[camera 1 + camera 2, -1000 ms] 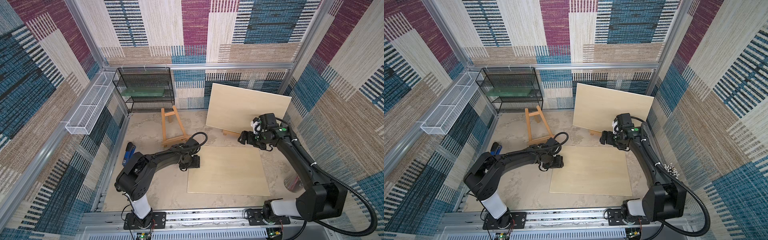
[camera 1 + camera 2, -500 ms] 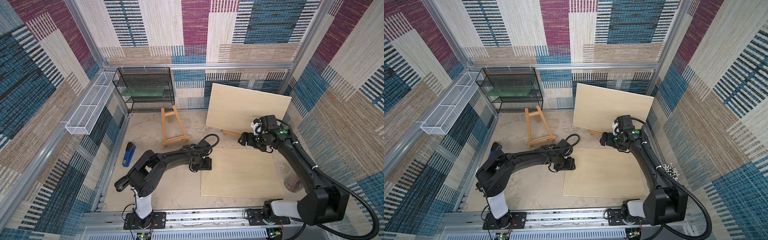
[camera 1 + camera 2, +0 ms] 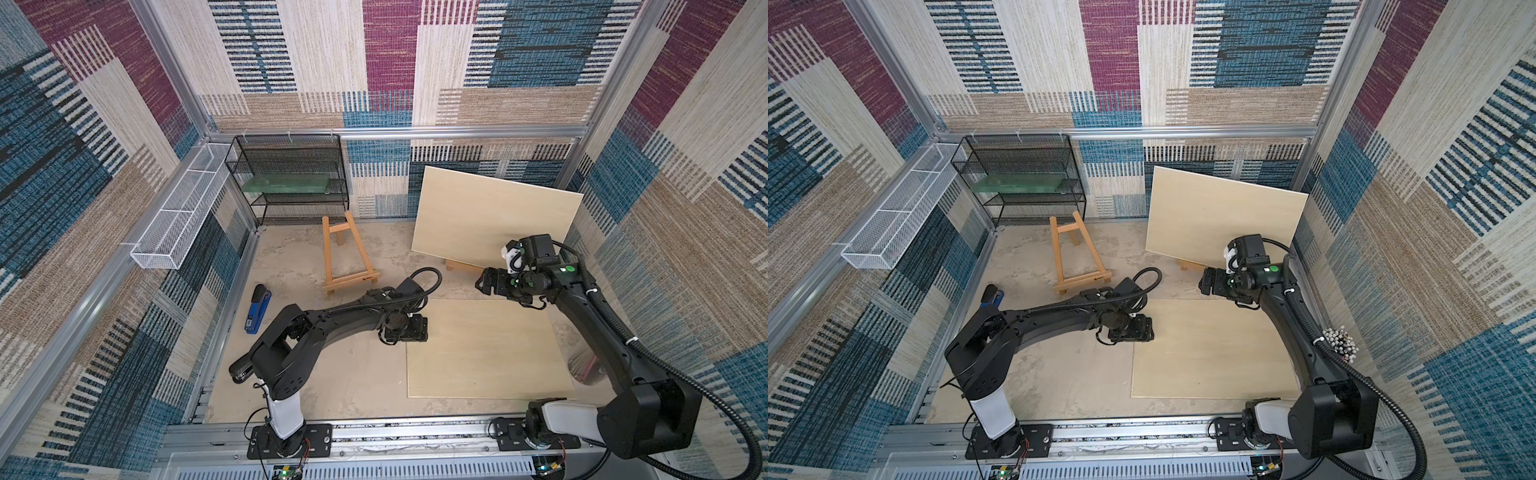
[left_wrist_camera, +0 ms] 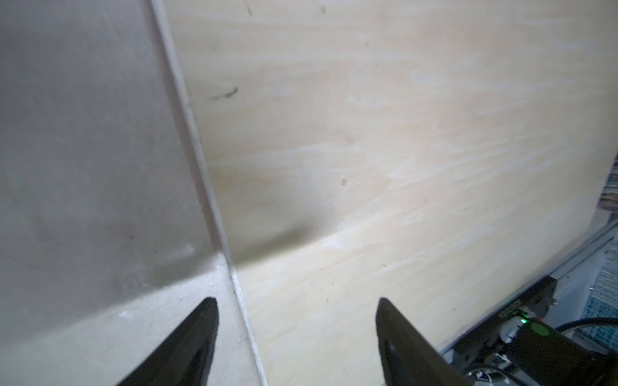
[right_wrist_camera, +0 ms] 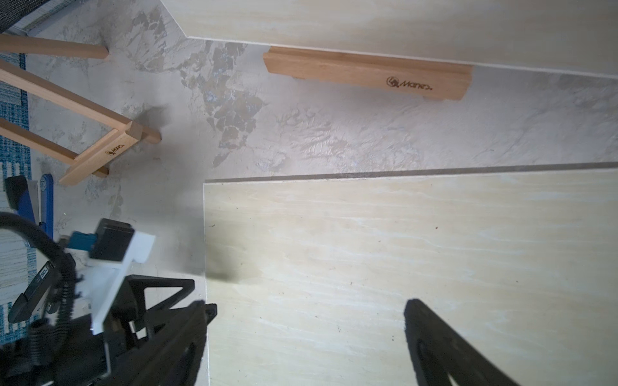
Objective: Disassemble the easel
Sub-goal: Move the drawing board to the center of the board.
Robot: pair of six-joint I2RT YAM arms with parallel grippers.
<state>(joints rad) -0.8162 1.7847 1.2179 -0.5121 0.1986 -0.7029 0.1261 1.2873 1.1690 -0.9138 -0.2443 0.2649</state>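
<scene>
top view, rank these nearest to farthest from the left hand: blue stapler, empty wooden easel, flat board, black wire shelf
From the left hand, in a top view:
1. flat board: right at the hand, which sits over its left edge.
2. empty wooden easel: just behind the hand.
3. blue stapler: far out on the left side.
4. black wire shelf: at the back left.

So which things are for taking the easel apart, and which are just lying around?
Job: easel, second easel, upright board, flat board.
Lying about: stapler, shelf, basket.
</scene>
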